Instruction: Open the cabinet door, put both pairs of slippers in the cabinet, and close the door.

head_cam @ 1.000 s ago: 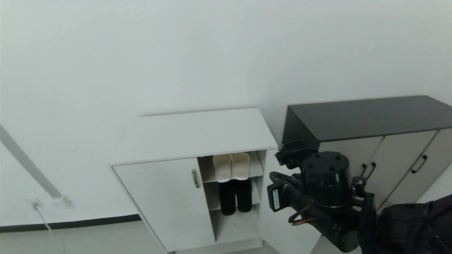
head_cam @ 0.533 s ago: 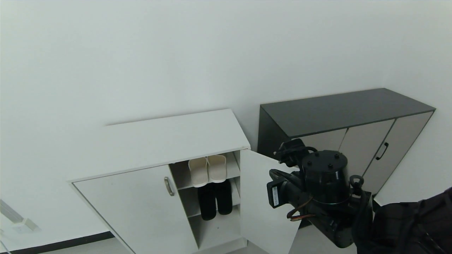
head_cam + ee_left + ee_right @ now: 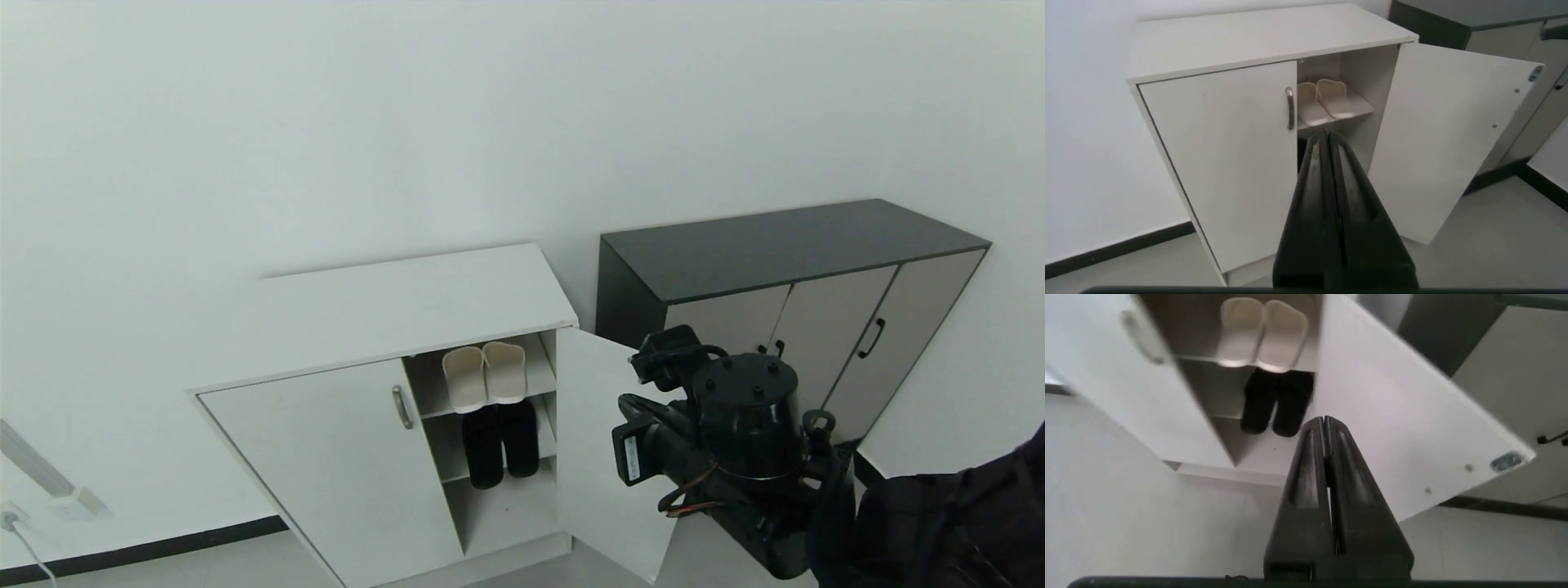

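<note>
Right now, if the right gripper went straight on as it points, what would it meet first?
Probably the open door, its inner face near the hinge, beside the black slippers; depth is unclear.

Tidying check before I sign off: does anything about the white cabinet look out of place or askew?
Only small things. The right door of the cabinet stands open. Inside, the white slippers on the upper shelf and the black slippers below both overhang their shelves' front edges; each pair lies side by side.
</note>
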Robot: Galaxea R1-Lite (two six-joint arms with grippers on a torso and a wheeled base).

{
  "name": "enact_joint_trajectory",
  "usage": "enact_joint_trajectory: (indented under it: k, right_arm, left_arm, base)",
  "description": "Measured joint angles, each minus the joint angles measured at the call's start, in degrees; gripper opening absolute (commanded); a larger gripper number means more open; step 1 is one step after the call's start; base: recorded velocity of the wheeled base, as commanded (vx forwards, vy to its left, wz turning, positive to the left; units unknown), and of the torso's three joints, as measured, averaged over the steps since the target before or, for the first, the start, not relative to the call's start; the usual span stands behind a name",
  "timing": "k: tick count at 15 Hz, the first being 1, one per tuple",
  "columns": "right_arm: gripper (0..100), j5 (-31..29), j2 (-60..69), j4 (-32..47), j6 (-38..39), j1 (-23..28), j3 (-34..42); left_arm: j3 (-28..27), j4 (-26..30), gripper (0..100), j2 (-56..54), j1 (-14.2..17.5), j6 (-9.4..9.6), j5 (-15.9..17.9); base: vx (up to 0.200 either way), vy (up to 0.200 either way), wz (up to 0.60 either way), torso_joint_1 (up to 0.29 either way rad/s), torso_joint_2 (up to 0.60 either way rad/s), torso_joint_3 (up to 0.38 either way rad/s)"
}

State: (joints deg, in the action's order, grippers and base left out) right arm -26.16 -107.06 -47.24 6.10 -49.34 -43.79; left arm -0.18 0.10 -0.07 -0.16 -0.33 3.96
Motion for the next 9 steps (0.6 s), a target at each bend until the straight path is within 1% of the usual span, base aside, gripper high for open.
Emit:
enact_joint_trajectory:
  k: [7, 9]
  right_arm:
    - [0, -0.2, -0.4, -2.5, -0.8, 0.6, 0.5]
    - [0, -0.4, -0.8, -2.6, -0.9, 0.9, -0.5]
  left_arm:
    - [0.0, 0.0, 0, 0.0, 0.0, 0.04, 0.0]
    - [0.0, 0.0, 0, 0.0, 0.0, 0.09, 0.0]
  base:
    - [0.0, 0.0, 0.0, 0.0, 0.0, 0.0]
    - [0.0, 0.0, 0.0, 0.0, 0.0, 0.0]
